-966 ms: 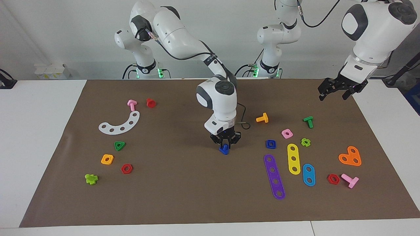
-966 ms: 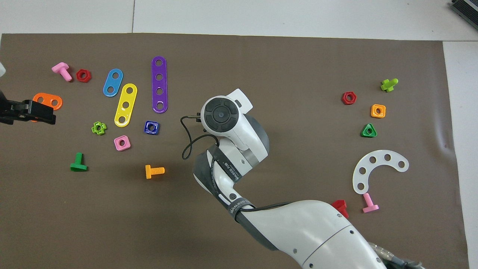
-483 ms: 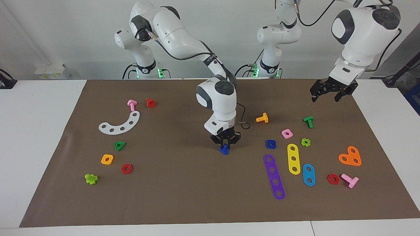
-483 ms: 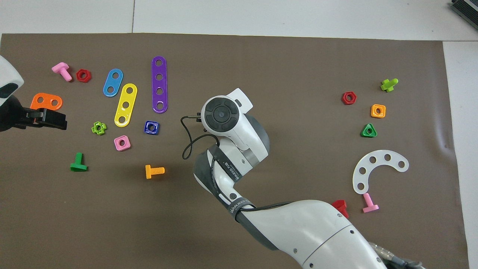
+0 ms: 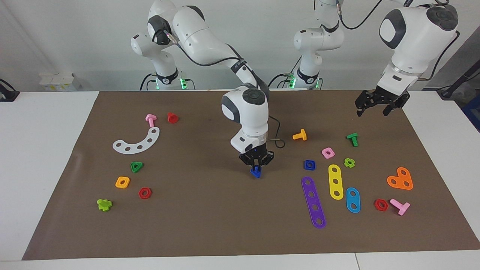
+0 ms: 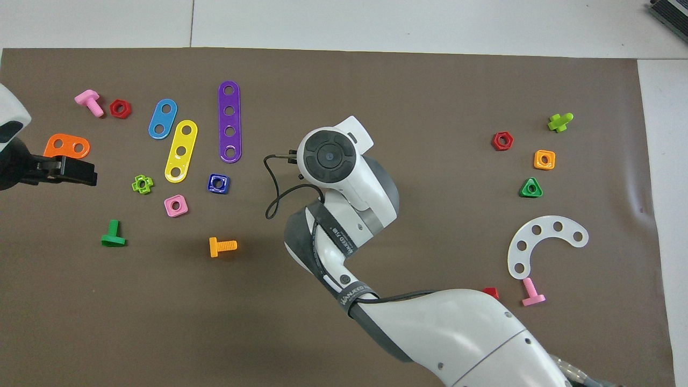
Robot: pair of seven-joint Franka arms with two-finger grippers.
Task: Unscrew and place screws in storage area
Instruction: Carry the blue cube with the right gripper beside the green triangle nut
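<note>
My right gripper (image 5: 256, 167) is shut on the dark-blue screw (image 5: 256, 172) and holds it just over the middle of the brown mat (image 5: 210, 221), head down. In the overhead view the right wrist (image 6: 328, 156) hides both. The storage area lies toward the right arm's end: white curved strip (image 5: 137, 141) (image 6: 539, 240), green triangular nut (image 5: 136, 166), orange square nut (image 5: 122, 182), red hexagonal nut (image 5: 144, 193). My left gripper (image 5: 375, 110) (image 6: 75, 171) is open and empty, raised over the mat's corner at the left arm's end.
Toward the left arm's end lie a blue square nut (image 5: 309, 164), purple (image 5: 313, 202), yellow (image 5: 335, 181) and blue (image 5: 352, 200) strips, an orange heart (image 5: 400, 179), and orange (image 5: 300, 135), green (image 5: 352, 139) and pink (image 5: 399, 206) bolts.
My right wrist has risen a little and shifted slightly toward the storage area with the screw. My left gripper moved a little inward over the mat, then held still.
</note>
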